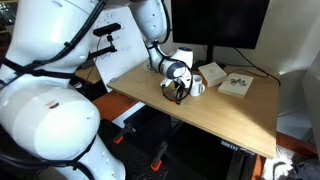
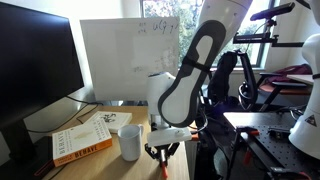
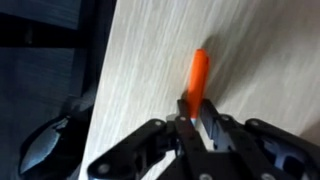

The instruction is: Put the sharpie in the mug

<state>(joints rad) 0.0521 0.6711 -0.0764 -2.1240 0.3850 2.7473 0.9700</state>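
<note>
In the centre of the wrist view the claw [image 3: 197, 112] is closing on the sharpie [image 3: 199, 72] (grasp not yet made), so the lift and the drop into the mug [image 2: 130, 143] remain.

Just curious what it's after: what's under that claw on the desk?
An orange sharpie lies on the wooden table, its near end between the fingers of the gripper. That end is covered, so whether it is clamped cannot be seen.

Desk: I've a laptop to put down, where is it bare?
Bare wood runs along the desk front, between the gripper and the near edge. Crowded at the back: mug and book beside the gripper over the sharpie.
</note>
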